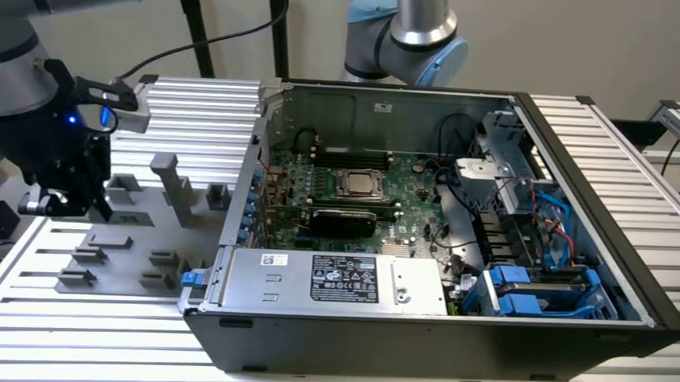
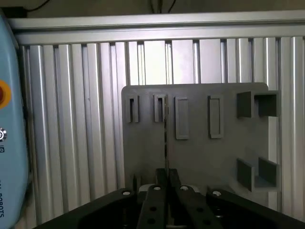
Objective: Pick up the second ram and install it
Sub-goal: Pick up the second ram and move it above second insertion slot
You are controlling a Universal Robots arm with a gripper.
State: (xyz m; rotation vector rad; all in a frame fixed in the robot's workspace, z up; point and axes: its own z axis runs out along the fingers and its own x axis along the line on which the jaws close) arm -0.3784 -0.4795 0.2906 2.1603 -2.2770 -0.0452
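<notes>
The grey arm (image 1: 24,76) comes in at the top of the exterior view's left, and a small blue light glows on its black wrist. The gripper (image 1: 76,208) hangs at the low end of the wrist and points down. In the wrist view its two black fingers (image 2: 156,200) are pressed close together, and they pinch the second ram (image 2: 166,138), which sticks straight out from the tips with its thin edge facing the camera.
</notes>
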